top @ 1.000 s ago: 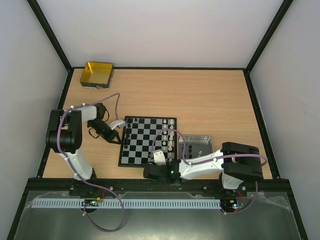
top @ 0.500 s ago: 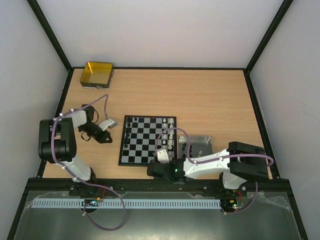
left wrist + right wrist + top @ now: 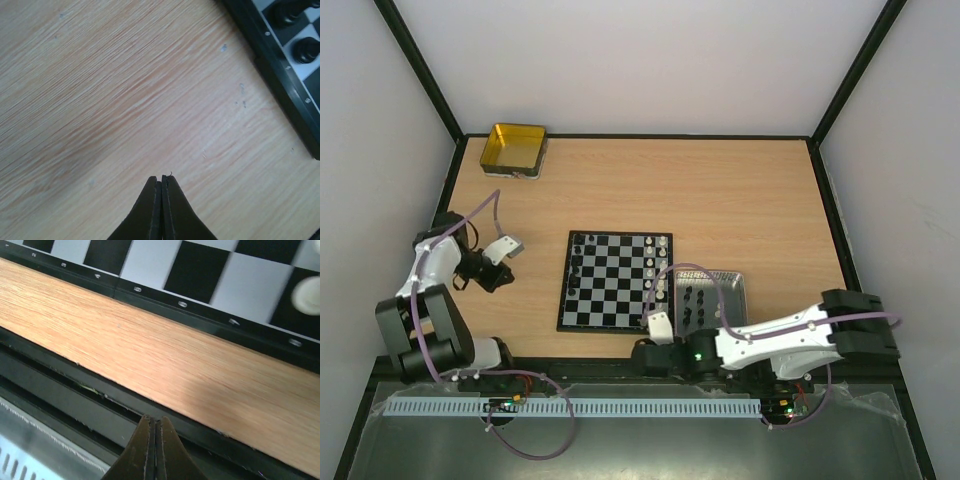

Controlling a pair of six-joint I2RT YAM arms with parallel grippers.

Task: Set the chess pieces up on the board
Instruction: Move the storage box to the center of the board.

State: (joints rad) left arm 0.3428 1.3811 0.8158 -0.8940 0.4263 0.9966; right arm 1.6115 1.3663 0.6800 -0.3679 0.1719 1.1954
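Observation:
The board [image 3: 615, 285] lies mid-table. Black chess pieces [image 3: 578, 265] stand along its left side and white ones [image 3: 658, 275] along its right side. My left gripper [image 3: 495, 275] is shut and empty, over bare wood left of the board. In the left wrist view its tips [image 3: 162, 178] hang above the table, with the board's rim [image 3: 280, 75] and two black pieces [image 3: 306, 50] at the upper right. My right gripper [image 3: 640, 358] is shut and empty at the table's near edge. The right wrist view shows its tips [image 3: 154, 419] over the dark frame, the board [image 3: 195, 270] and a white piece [image 3: 307, 295] beyond.
A grey metal tray [image 3: 738, 285] holding several black pieces sits just right of the board. A gold-yellow tin [image 3: 515, 150] stands at the far left corner. A black frame borders the table's near edge [image 3: 90, 405].
My left gripper has drawn back leftward, away from the board's left edge. My right gripper has slid right and nearer the table's front edge as that arm stretched out low. Both stay shut.

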